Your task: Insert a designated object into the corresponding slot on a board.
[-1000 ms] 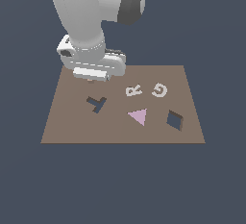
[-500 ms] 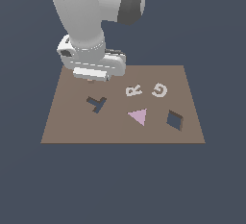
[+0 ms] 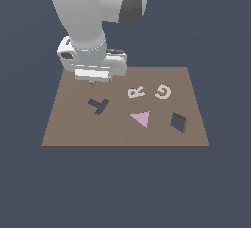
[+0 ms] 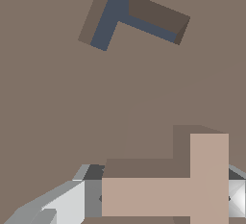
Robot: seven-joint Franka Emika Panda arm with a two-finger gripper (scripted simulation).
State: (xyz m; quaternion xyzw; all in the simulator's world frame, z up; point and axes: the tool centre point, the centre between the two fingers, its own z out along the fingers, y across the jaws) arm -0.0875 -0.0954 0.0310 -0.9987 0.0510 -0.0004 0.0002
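Note:
The peach-tan T block (image 4: 192, 184), the designated object, is clamped between the fingers (image 4: 62, 204) of my gripper (image 4: 158, 196) and hangs just above the board (image 4: 57, 112). In the exterior view the gripper (image 3: 93, 81) hovers over the board's far left part, and the arm's hand hides the block there. The tilted dark T-shaped slot (image 3: 98, 105) lies a short way in front of the gripper; in the wrist view the slot (image 4: 129, 16) shows apart from the block and turned at a different angle to it.
On the brown board (image 3: 73, 134) sit a white R (image 3: 136, 92), a white G (image 3: 163, 91), a pink triangle (image 3: 141, 119) and a dark diamond-shaped cutout (image 3: 178, 122), all toward the exterior view's right of the slot. The arm's bulk (image 3: 93, 21) rises above the board's far left corner.

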